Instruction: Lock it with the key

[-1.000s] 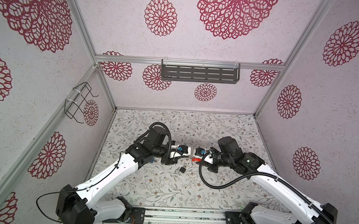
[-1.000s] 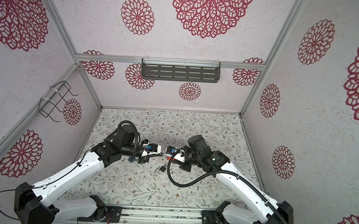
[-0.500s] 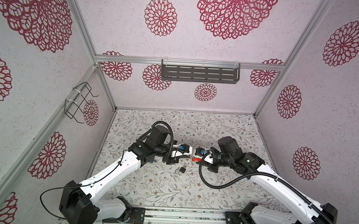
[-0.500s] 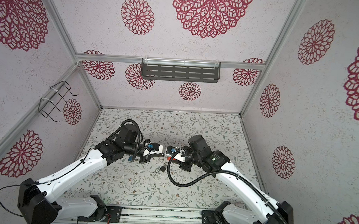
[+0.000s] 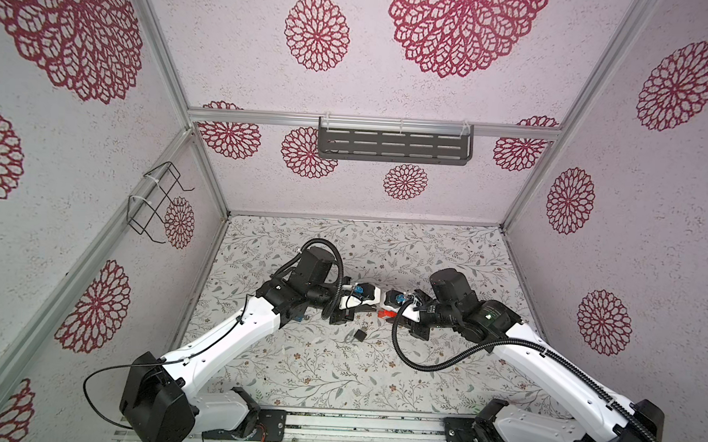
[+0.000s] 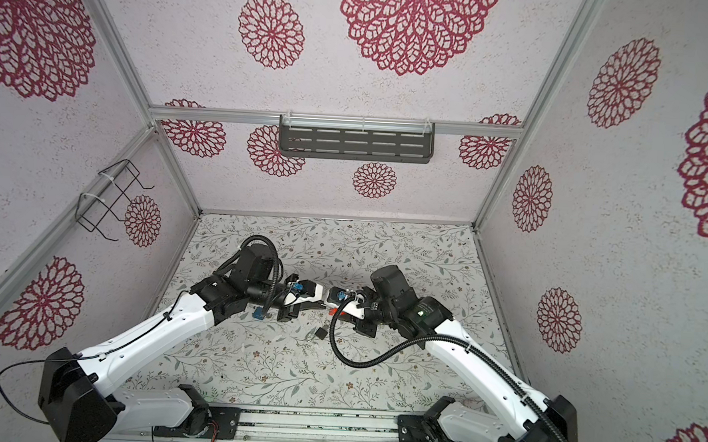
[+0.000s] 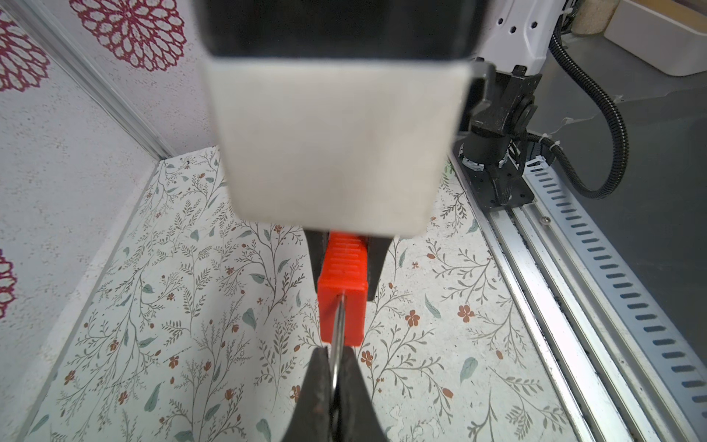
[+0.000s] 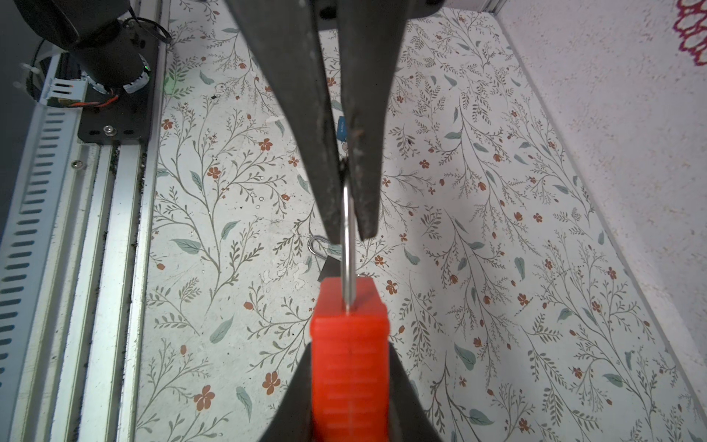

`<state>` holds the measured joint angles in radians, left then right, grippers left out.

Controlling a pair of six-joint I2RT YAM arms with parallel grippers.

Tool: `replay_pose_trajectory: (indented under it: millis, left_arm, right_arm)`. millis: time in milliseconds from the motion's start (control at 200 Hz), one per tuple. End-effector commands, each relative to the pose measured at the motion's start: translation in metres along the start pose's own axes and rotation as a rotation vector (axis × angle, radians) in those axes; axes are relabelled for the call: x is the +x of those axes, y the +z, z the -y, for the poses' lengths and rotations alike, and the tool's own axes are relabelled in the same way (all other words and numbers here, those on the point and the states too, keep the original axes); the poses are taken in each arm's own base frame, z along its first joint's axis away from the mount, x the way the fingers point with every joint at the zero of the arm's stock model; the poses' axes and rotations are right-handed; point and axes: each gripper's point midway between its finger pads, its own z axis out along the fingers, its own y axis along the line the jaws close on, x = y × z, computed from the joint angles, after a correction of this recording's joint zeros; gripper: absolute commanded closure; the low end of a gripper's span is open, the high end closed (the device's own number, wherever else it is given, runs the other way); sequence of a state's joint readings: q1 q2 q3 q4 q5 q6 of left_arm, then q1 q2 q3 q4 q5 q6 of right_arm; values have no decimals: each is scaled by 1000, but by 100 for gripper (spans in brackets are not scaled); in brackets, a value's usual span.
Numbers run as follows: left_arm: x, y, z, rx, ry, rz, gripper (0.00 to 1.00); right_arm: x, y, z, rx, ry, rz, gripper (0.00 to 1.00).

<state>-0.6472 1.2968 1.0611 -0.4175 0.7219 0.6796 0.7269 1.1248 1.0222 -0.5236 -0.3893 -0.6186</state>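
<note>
A red lock (image 8: 350,344) hangs above the flowered table, with my right gripper (image 8: 350,367) shut on its sides. A thin silver key (image 8: 347,248) sticks into the lock's end face. My left gripper (image 7: 336,354) is shut on the key's outer end, and the key (image 7: 338,329) runs straight into the lock (image 7: 342,302). In both top views the two grippers meet nose to nose at mid-table, the lock (image 5: 385,314) (image 6: 332,310) between them. The key's head is hidden between the left fingers.
A small black padlock (image 5: 358,333) (image 6: 320,332) lies on the table just in front of the grippers. A small blue item (image 6: 258,313) lies under the left wrist. A grey shelf (image 5: 393,146) hangs on the back wall, a wire rack (image 5: 157,203) on the left wall.
My left arm has edged a little rightward toward the right gripper. The right arm and the red lock have stayed put.
</note>
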Motion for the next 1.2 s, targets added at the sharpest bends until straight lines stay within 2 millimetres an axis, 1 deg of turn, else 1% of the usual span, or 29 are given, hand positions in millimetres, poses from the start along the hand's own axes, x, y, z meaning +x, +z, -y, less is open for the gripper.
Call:
replay_pose_trajectory:
  millis: [0, 185, 265, 380, 450, 605, 801, 941, 1096, 1191]
  left_arm:
    - [1, 14, 26, 122, -58, 36, 100]
    - [3, 17, 29, 144, -77, 44, 100]
    - [4, 18, 30, 142, -78, 39, 100]
    - [6, 14, 28, 127, -83, 36, 100]
    - [6, 10, 25, 115, -94, 54, 100]
    - [6, 3, 14, 86, -117, 99, 100]
    - [5, -8, 5, 67, -132, 123, 100]
    - [4, -16, 1, 52, -142, 136, 100]
    - [4, -21, 0, 39, -154, 148, 100]
    - [4, -24, -2, 22, -161, 159, 100]
  right_arm:
    - [-87, -28, 30, 114, -126, 301, 93]
    - [-96, -29, 35, 137, -141, 337, 95]
    - [-96, -28, 36, 135, -144, 332, 95]
    - [-90, -26, 35, 131, -146, 295, 94]
    - [-86, -26, 32, 116, -131, 279, 90]
    - [-66, -20, 29, 105, -108, 198, 84]
    - [-52, -26, 32, 160, -107, 145, 79]
    - [-41, -28, 35, 194, -111, 101, 71]
    - [-35, -30, 34, 199, -94, 75, 52]
    - [-32, -31, 33, 196, -84, 56, 43]
